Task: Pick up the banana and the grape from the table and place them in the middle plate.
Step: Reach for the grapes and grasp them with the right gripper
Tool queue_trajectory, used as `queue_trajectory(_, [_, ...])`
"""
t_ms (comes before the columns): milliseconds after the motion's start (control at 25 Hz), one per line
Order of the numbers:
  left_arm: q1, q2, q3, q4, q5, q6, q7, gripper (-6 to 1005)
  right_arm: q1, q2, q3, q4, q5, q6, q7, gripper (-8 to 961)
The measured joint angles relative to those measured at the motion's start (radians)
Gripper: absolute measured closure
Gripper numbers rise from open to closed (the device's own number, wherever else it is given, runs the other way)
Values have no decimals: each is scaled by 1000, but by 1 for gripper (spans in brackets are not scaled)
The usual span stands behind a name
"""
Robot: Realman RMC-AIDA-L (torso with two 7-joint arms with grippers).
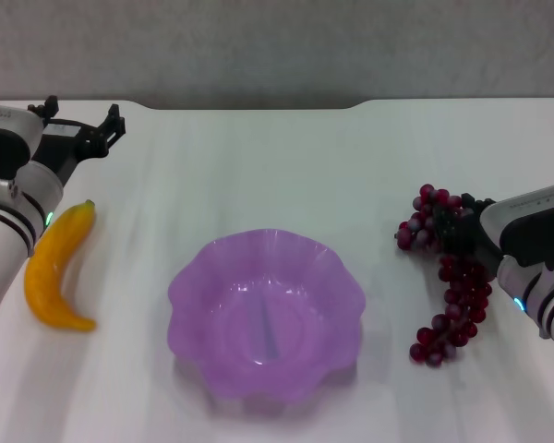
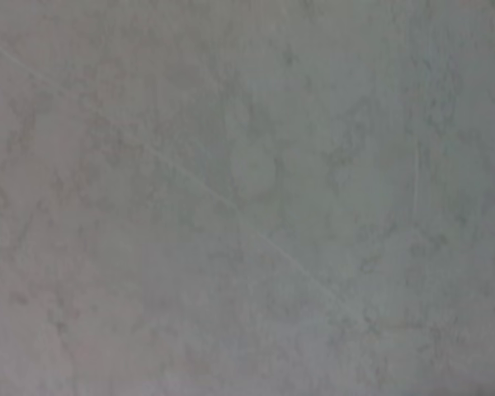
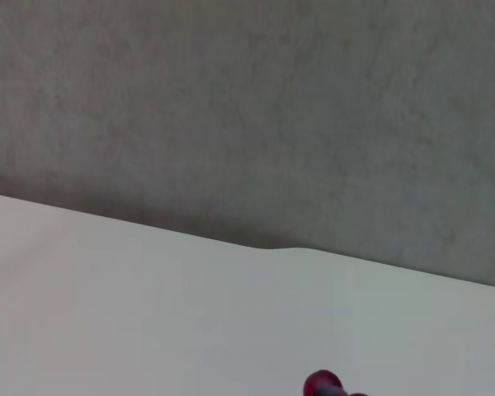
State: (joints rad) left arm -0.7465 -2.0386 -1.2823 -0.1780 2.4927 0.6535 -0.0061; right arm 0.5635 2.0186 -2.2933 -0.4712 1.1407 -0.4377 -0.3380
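From the head view, the right gripper point(image 1: 457, 224) sat low on the upper part of the grape point(image 1: 448, 277), whose long axis ran from there back toward the robot's body; whether its fingers were apart or clamped on the bunch could not be told, since the berries hid them. The middle plate point(image 1: 194, 277) lay to that gripper's left, well apart, with bare table point(image 1: 286, 157) between. The left gripper point(image 1: 85, 125) hovered beyond the stem end of the banana point(image 1: 57, 268), fingers apart, the fruit stretching from just behind it back toward the robot. Each arm was nearer its own fruit.

The left wrist view showed only a grey mottled surface, no task item.

In the right wrist view one berry of the grape point(image 3: 323, 384) peeked in just at the edge, the table point(image 3: 148, 313) spreading beyond it to the grey wall point(image 3: 247, 107).
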Motion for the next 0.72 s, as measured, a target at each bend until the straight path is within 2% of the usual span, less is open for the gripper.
queue_trajectory(200, [0, 0, 0, 0, 0, 0, 0, 102, -2, 0, -1, -1, -4, -8, 1, 580])
queue_trajectory(720, [7, 0, 0, 6, -2, 0, 2, 102, -27, 0, -59, -13, -14, -153, 2, 624])
